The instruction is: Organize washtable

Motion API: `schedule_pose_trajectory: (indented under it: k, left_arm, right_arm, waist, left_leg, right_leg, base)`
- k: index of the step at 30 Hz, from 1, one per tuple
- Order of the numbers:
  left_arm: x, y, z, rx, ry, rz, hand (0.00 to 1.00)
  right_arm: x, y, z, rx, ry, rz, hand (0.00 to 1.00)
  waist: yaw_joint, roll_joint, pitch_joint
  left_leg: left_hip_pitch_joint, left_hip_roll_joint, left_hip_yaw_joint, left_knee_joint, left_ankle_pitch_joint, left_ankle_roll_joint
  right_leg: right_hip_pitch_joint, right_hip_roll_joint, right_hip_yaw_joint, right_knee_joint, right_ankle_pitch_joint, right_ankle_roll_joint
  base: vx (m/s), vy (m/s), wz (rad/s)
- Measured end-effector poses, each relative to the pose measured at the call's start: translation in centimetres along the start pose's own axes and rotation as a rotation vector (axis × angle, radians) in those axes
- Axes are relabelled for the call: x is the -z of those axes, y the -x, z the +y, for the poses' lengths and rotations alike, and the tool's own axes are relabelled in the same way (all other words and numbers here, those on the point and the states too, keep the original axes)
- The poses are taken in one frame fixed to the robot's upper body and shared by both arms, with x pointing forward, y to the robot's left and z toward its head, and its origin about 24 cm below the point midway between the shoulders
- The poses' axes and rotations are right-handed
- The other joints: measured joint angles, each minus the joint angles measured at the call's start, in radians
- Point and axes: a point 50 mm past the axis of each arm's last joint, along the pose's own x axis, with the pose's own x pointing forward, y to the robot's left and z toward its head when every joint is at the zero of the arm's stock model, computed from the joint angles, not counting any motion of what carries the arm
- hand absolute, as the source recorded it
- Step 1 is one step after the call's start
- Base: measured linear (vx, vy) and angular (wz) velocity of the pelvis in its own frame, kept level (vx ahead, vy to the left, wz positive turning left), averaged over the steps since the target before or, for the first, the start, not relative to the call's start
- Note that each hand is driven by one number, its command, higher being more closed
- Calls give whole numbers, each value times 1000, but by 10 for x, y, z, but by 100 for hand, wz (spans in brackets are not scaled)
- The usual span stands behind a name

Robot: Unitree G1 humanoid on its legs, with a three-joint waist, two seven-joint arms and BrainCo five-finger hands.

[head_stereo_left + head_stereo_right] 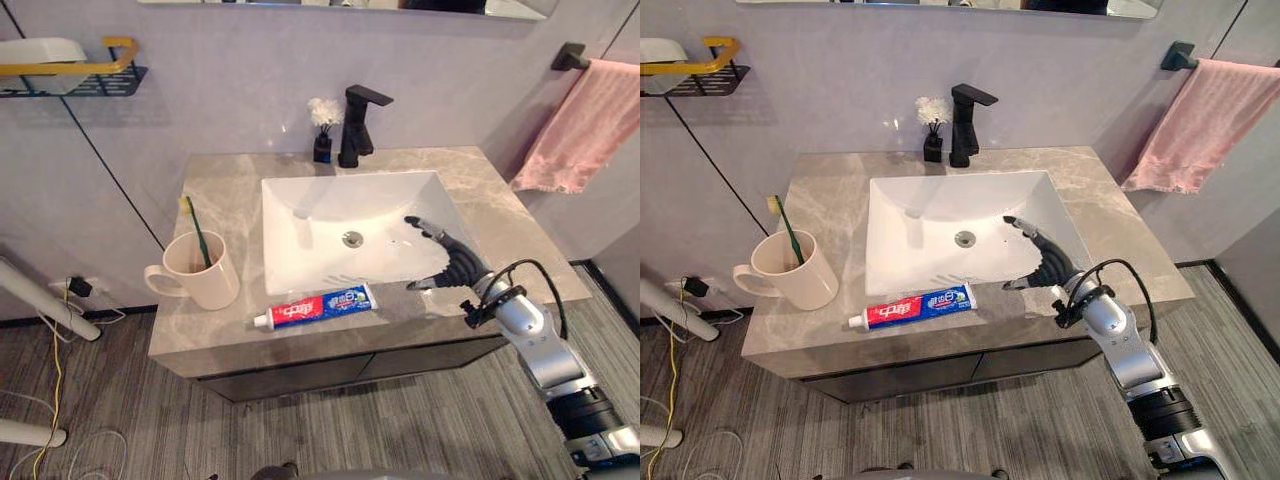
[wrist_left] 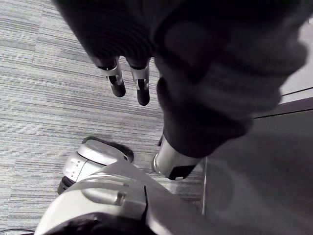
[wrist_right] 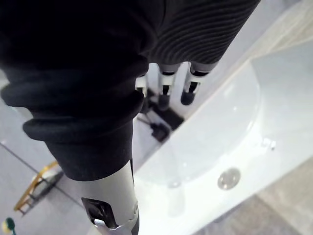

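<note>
The marbled grey counter [image 1: 215, 195] is taking up the middle of the eye views, with a white basin [image 1: 330, 205] sitting sunk into it. A pink towel [image 1: 590, 125] is hanging from a dark bar [image 1: 570, 57] on the wall to the right, clear of the counter. A black wire shelf [image 1: 110, 82] with a yellow rail is sticking out from the wall at upper left.

A cream mug [image 1: 200, 270] is standing on the counter's front left, its handle turned away from the basin. The toothpaste [image 1: 315, 307] is lying flat on the front strip between the basin's rim and the counter's edge, with its white cap pointing toward the mug, near it but not touching. A black faucet [image 1: 358, 125] is rising behind the basin.

The right hand [image 1: 455, 262] is reaching in over the basin's right front part. Its fingers are loosely spread and gripping nothing, and I cannot tell whether it is touching the basin. The left hand [image 2: 142, 85] is hanging low over the grey striped floor [image 2: 44, 98], with its fingers straight and empty.

A small dark vase [image 1: 322, 147] of white flowers is standing just left of the faucet. A green toothbrush [image 1: 196, 230] is leaning in the mug, head up.
</note>
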Motion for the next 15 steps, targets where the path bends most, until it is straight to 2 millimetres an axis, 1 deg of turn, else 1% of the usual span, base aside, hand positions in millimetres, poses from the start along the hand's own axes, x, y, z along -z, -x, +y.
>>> schedule_pose_trajectory:
  k: [3, 7, 8, 9, 12, 15]
  left_arm:
    - [0, 0, 0, -2, 0, 0, 0]
    - [-1, 0, 3, -8, -2, -2, 0]
    - [-1, 0, 3, -8, -3, -3, 0]
    - [-2, 0, 3, -9, -3, -5, 0]
    - [-2, 0, 4, -12, -2, -5, 0]
    - [-1, 0, 4, -12, -3, -5, 0]
  right_arm:
    - [-2, -2, 12, -52, -3, -18, 0]
    - [-11, -9, 20, -109, 10, -62, 0]
    - [-11, -10, 20, -115, 13, -66, 0]
    - [-12, -10, 21, -125, 19, -70, 0]
    - [-17, -15, 25, -158, 36, -97, 0]
    - [-20, -18, 30, -185, 40, -112, 0]
  waist:
    - [4, -2, 1]
    - [12, -13, 14]
    - [15, -15, 15]
    - [26, -18, 16]
    - [33, -23, 23]
    - [53, -28, 32]
  left_leg:
    - [-7, -3, -14, 4, 1, 1]
    - [-10, -4, -18, 5, 1, 2]
    - [-10, -4, -19, 5, 1, 2]
    - [-10, -5, -21, 5, 1, 2]
    - [-15, -6, -30, 6, 3, 3]
    - [-18, -7, -33, 6, 3, 3]
  right_leg:
    - [0, -1, -7, 0, 0, 0]
    - [1, -1, -14, 0, 0, 0]
    - [1, -1, -16, 0, 0, 0]
    - [1, -1, -18, -1, 0, 0]
    - [1, -1, -28, -1, 0, 0]
    - [1, -1, -31, -3, 0, 0]
  base:
    - [-2, 3, 13]
    - [-4, 2, 3]
    - [0, 0, 0]
    - [-15, -3, 9]
    - [-11, -2, 7]
    - [-3, 0, 4]
